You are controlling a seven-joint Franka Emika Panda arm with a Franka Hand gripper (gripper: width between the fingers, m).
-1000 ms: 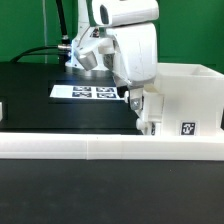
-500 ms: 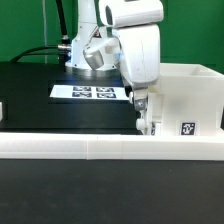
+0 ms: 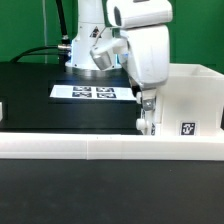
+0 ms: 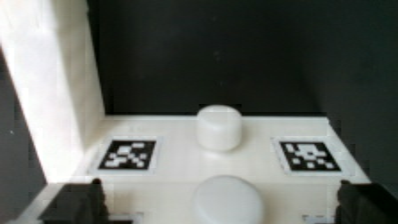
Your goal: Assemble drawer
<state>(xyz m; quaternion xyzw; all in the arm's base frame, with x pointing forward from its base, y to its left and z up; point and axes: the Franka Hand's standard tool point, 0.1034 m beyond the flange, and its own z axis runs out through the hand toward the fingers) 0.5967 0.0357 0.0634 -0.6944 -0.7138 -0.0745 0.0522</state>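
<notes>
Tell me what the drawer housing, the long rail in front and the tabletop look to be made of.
Drawer housing: likely white plastic, smooth matte walls with printed square tags.
Long rail: same flat white look, probably plastic, though painted wood cannot be ruled out.
Tabletop: black with a dull, non-reflective surface; material unclear.

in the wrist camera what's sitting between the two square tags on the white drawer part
A rounded white knob stands between the left tag and right tag on the drawer, seen in the wrist view.

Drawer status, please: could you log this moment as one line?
gripper open | wrist view: tray knob between two tags | housing at exterior view's right
</notes>
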